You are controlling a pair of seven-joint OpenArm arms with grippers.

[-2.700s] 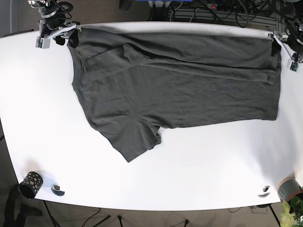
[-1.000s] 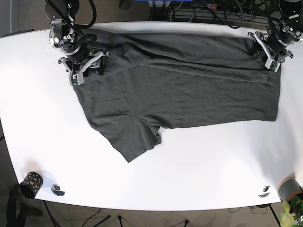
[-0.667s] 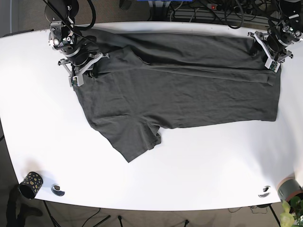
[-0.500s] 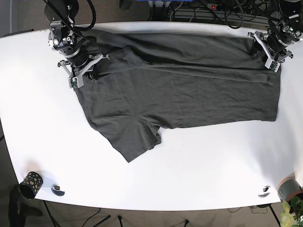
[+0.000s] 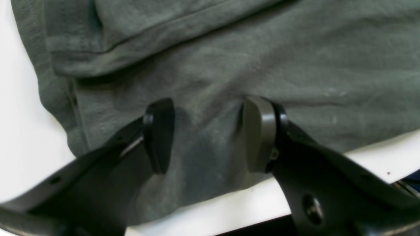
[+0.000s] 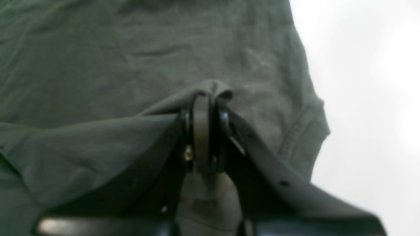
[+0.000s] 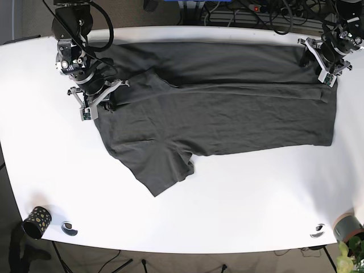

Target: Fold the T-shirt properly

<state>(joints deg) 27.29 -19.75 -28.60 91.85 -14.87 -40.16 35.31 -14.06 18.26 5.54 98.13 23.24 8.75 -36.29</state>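
Right gripper (image 6: 206, 98) pinches a raised fold of the shirt (image 7: 216, 108) at upper left of the base view (jaws fully together on cloth). Left gripper (image 5: 210, 131) sits partly closed over the hem at upper right, on the white table (image 7: 239, 205).

Bright, even overhead light; right wrist view soft and glare-washed.

A wide white bench (image 7: 239, 199) fills the view; dark floor (image 7: 142, 263) below, tangled cables (image 7: 267, 10) along the far edge.
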